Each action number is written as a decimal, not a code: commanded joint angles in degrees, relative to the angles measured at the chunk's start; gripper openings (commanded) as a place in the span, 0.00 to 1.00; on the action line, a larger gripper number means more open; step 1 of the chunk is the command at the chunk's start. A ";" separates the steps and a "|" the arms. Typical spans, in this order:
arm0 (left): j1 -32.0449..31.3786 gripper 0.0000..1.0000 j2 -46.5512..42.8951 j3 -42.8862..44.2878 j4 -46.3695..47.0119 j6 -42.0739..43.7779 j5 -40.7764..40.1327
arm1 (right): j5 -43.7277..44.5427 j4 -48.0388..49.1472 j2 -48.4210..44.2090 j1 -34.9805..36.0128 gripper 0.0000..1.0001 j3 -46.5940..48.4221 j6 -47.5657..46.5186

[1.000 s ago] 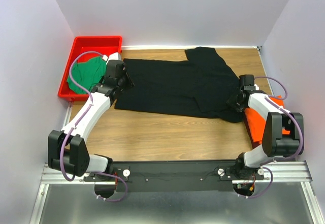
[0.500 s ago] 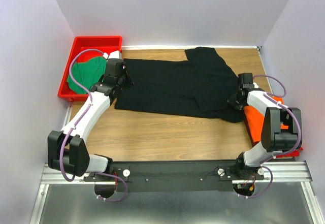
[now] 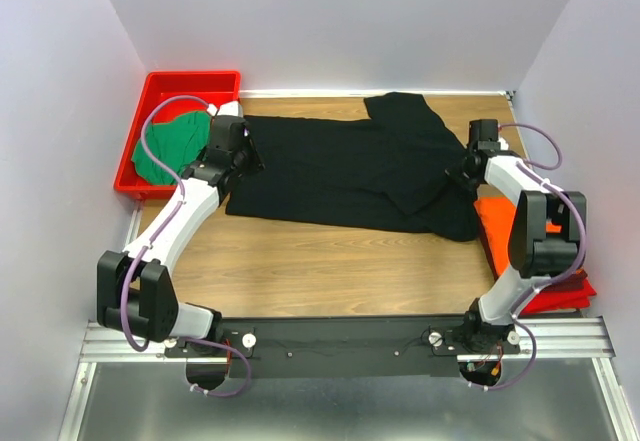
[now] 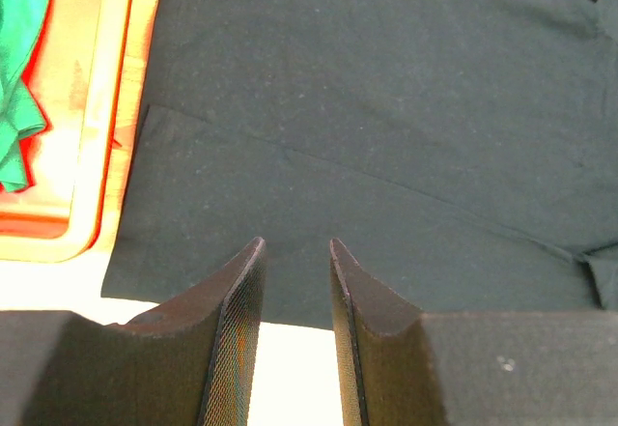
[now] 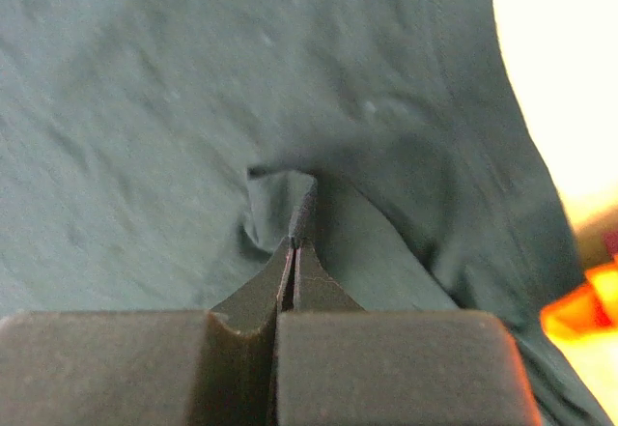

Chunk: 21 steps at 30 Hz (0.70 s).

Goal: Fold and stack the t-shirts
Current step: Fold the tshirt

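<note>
The black t-shirt (image 3: 330, 166) lies spread across the table, its right part doubled over. My left gripper (image 3: 247, 153) is open at the shirt's left edge; in the left wrist view its fingertips (image 4: 294, 244) stand apart well above the cloth (image 4: 386, 107). My right gripper (image 3: 463, 171) is shut on a pinched fold of the black shirt (image 5: 145, 107); its fingers (image 5: 297, 238) meet on a raised ridge of cloth. The orange t-shirt (image 3: 500, 223) lies at the right edge and also shows in the right wrist view (image 5: 579, 305). The green t-shirt (image 3: 165, 149) lies crumpled in the tray.
The red plastic tray (image 3: 190, 83) stands at the back left corner; its rim shows in the left wrist view (image 4: 116, 107) beside the green cloth (image 4: 19, 78). White walls close in the table on three sides. Bare wood lies in front of the black shirt.
My right gripper has moved toward the back and shut on the black cloth. The left gripper has hardly moved.
</note>
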 commanded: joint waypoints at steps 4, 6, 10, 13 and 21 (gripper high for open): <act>0.02 0.40 1.68 -1.35 2.45 2.56 0.08 | -1.96 0.99 8.70 0.18 0.01 10.57 2.55; 0.02 0.40 2.03 -1.87 2.63 2.91 0.08 | -2.32 1.08 10.54 0.18 0.01 12.43 2.90; 0.02 0.39 3.00 -2.05 2.89 3.26 0.78 | -3.81 1.17 15.55 0.18 0.01 16.30 3.96; 0.02 0.40 3.00 -1.97 2.89 3.53 0.96 | -3.99 1.61 17.05 0.18 0.01 18.14 4.31; 0.02 0.39 3.09 -2.14 3.07 3.61 1.75 | -6.01 3.19 19.60 0.18 0.16 21.84 2.91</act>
